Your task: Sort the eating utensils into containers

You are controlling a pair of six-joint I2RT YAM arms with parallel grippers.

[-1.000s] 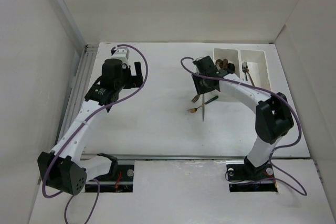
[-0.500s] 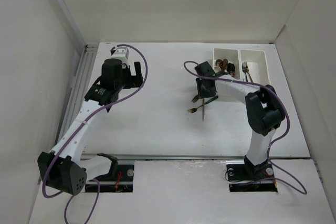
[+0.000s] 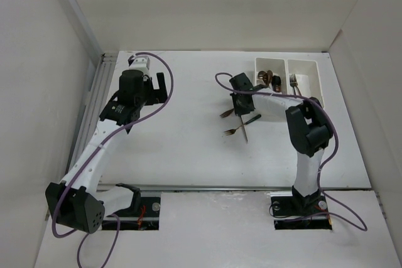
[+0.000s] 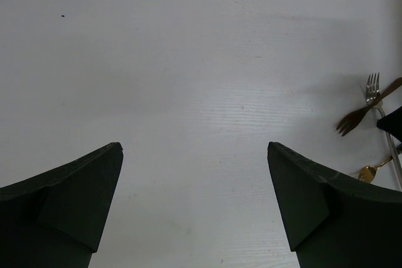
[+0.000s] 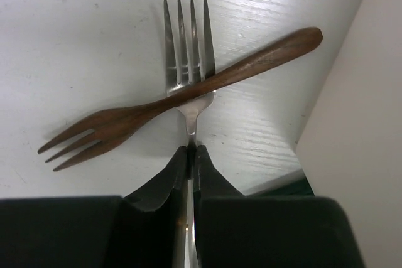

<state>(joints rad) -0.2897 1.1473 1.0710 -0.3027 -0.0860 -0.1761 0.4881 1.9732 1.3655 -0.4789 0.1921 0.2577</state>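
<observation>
Silver fork (image 5: 191, 106) pinched in right hand (image 5: 190, 151), beside bin wall (image 5: 352, 123); left hand (image 4: 195, 149) wide open.

A silver fork (image 5: 189, 70) is being pinched at its neck between the closed fingers of the right gripper (image 5: 190, 154), tines pointing away from the wrist. It is being crossed just beyond the fingertips by a copper-brown fork (image 5: 125, 120), laid diagonally, tines to the left. Two joined white bins (image 3: 311, 76) are being kept just right of the gripper: copper spoons (image 3: 269, 80) in the nearer, a second silver fork (image 3: 293, 82) in the farther.
</observation>
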